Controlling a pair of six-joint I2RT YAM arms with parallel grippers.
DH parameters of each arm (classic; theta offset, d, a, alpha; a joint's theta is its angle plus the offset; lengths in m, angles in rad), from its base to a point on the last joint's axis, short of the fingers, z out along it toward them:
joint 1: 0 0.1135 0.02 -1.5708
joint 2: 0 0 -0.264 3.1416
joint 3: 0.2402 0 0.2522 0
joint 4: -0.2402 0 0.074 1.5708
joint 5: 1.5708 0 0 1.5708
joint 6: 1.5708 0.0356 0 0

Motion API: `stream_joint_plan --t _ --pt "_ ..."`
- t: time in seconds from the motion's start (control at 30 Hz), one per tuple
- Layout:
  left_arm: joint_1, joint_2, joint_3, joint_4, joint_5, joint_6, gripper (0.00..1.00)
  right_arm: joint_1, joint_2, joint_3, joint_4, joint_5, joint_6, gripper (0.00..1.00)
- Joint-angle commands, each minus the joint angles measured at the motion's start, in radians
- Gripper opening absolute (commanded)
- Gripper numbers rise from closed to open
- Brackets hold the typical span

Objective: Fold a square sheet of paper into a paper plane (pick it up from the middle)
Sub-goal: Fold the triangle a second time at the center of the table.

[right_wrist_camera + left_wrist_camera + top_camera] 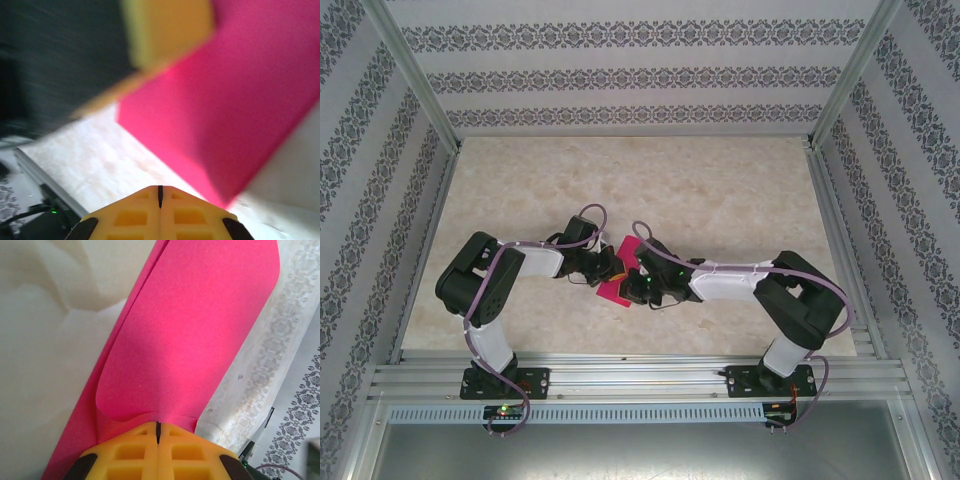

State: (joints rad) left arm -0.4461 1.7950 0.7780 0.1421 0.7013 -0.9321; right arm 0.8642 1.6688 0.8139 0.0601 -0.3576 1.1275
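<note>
The left claw (614, 271) and right claw (636, 286) hide most of the pink paper (612, 294) from above; the right wrist view blurs and crops it.

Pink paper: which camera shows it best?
Left wrist: the pink paper is sharp and close, its overlapping layers clear. Right wrist gives a blurred slab of it; top external just a small, partly hidden patch.

I look down from above and behind the arms (492, 300) over the whole table (720, 190). Each wrist camera faces forward, close against the paper (200, 340), which all three views share.
</note>
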Motion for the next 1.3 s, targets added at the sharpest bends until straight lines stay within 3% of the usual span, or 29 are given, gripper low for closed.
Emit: stream_joint_plan --t 0.0,0.53,0.8,1.07,1.27 --pt "-0.020 -0.024 -0.022 -0.052 -0.032 -0.024 0.02 -0.014 -0.001 0.047 -0.010 0.013 -0.016 0.05" --pt "-0.024 -0.073 -0.041 -0.036 -0.047 -0.040 0.04 -0.005 0.123 -0.124 0.116 -0.020 0.040 0.03" --pt "-0.025 -0.196 -0.010 -0.039 -0.038 0.010 0.21 -0.031 0.096 -0.089 0.036 -0.058 -0.055 0.03" --pt "-0.052 -0.169 0.001 -0.108 -0.034 0.037 0.18 -0.041 0.107 -0.067 0.023 -0.057 -0.065 0.03" --pt "-0.053 -0.080 0.020 -0.062 -0.055 0.041 0.16 -0.042 0.109 -0.071 0.008 -0.051 -0.071 0.03"
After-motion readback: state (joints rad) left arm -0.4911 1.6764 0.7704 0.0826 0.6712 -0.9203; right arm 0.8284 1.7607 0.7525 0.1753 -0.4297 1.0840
